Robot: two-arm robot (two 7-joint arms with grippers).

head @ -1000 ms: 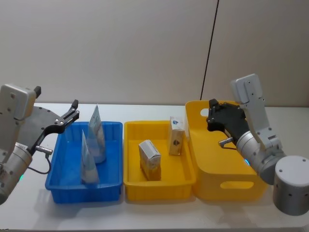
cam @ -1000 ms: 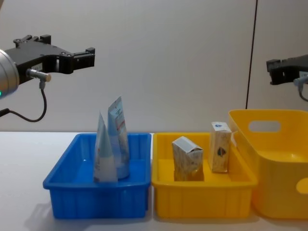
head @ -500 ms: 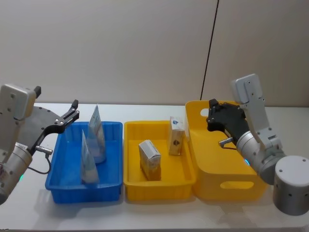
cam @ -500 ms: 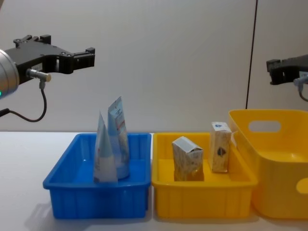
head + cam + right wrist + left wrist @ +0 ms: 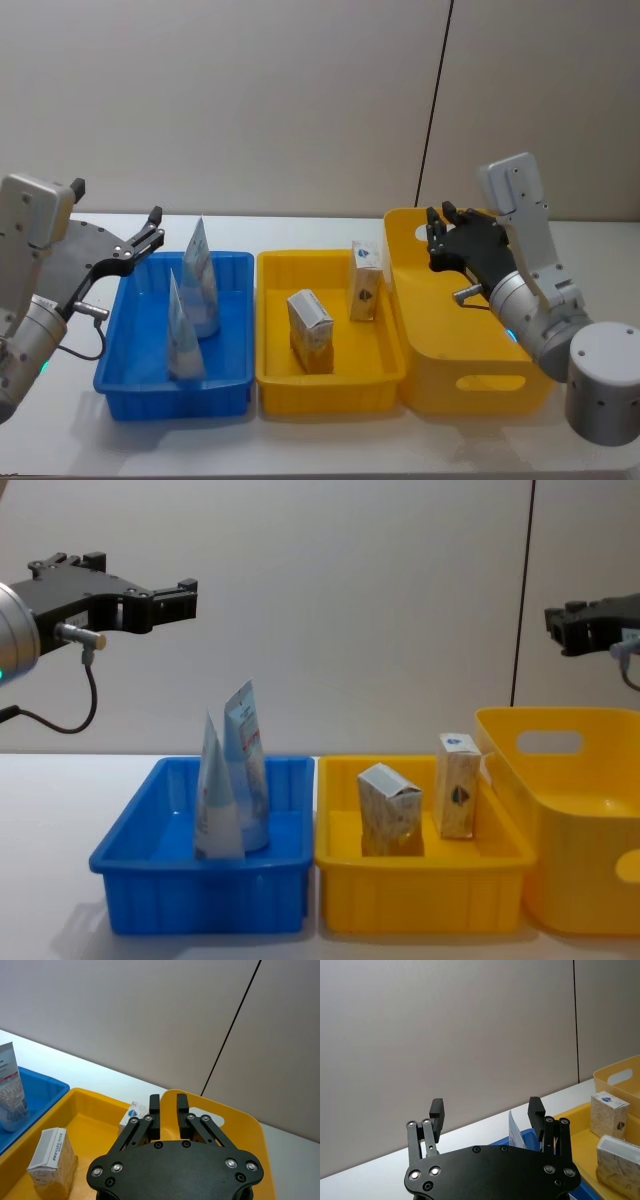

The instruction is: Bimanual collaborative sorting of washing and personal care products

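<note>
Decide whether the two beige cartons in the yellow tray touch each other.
Apart. The chest view shows a strip of the yellow tray between the nearer carton and the farther carton, so they stand without contact.

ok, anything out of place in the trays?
Nothing serious. Both tubes stand in the blue tray, both cartons in the yellow tray; the nearer carton sits turned askew to the tray walls. Left gripper and right gripper hover empty.
</note>
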